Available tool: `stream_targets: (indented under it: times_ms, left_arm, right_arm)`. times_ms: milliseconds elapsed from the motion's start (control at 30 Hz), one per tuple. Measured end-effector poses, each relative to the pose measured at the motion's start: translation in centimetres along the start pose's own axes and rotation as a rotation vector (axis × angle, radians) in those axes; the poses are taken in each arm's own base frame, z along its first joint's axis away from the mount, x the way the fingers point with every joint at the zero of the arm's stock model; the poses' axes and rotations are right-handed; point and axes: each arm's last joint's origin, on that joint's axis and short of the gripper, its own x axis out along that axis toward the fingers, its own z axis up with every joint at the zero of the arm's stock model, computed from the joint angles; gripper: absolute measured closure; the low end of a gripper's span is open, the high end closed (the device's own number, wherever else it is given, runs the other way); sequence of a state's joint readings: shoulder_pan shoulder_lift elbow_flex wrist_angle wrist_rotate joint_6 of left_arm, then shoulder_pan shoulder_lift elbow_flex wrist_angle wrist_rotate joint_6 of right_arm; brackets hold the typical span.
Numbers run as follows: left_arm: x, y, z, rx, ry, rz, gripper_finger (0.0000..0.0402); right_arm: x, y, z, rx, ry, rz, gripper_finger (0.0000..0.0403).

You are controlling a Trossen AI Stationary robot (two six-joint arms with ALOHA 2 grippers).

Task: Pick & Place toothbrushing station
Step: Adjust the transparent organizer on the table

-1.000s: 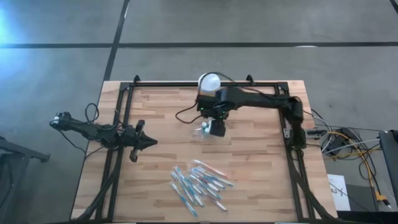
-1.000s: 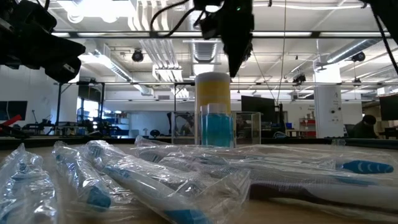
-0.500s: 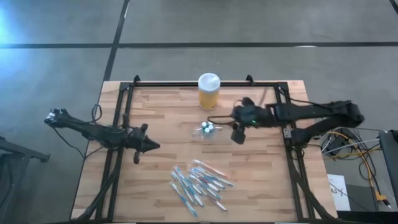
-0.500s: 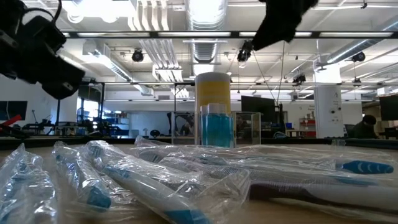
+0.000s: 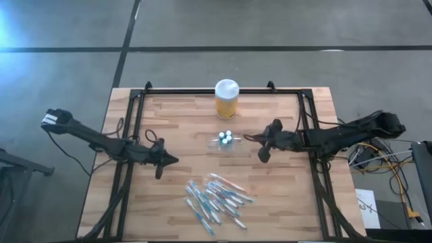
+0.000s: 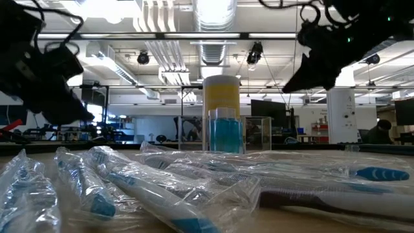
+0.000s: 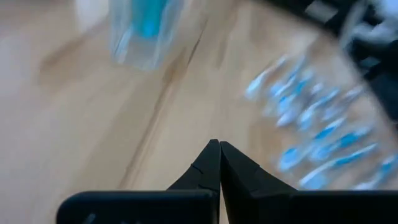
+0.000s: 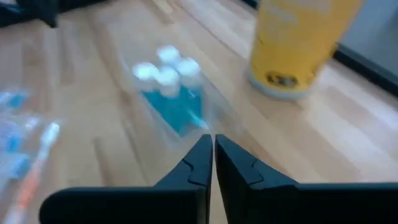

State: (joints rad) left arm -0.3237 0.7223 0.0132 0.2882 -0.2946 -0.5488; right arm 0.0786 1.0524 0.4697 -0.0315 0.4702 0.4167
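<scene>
two jaws closed and empty, station free on the desk

both of my arms hang above the wooden desk [image 5: 175, 128] with nothing in either grasp.

my left gripper [image 5: 170, 160] sits over the left half of the desk, just beyond the near pile of wrapped toothbrushes [image 5: 216, 197]. its jaws are pressed together tip to tip, as the left wrist view [image 7: 217, 163] confirms, and they hold nothing.

my right gripper [image 5: 264, 142] sits over the right half of the desk, near the toothbrushing station [image 5: 226, 142] but apart from it. its jaws are also closed with no gap, seen in the right wrist view [image 8: 208, 155], and they hold nothing.

the toothbrushing station stands upright on the desk near its centre, between the two grippers and closer to the right one. it is a clear holder with blue contents and white caps on top [image 8: 171, 93]. no jaw touches it.

a yellow jar [image 5: 227, 100] with a white lid stands behind the station, toward the far edge of the desk. in the low view the station [image 6: 225, 133] lines up directly in front of the jar [image 6: 221, 97].
</scene>
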Motion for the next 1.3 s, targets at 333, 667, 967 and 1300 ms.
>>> stream_targets:
  times_ms: [333, 667, 967, 1300]
  left_arm:
    - [1.8, -1.7, 2.5, -0.044, -0.059, 0.11, 0.0394]
    - [4.8, -3.6, 5.3, -0.005, -0.159, 0.353, 0.0397]
    - [8.6, -3.9, 5.6, 0.037, -0.083, 0.439, 0.0398]
    - [12.5, -3.4, 5.0, 0.017, -0.045, 0.538, 0.0394]
  right_arm:
    - [1.3, 0.1, -2.7, 0.064, 0.018, -0.075, 0.0394]
    - [3.9, 1.3, -4.6, 0.058, 0.038, -0.101, 0.0394]
    - [5.9, 1.7, -6.8, 0.078, 0.081, -0.151, 0.0394]
    - [6.8, 2.1, -7.5, 0.075, 0.069, -0.168, 0.0394]
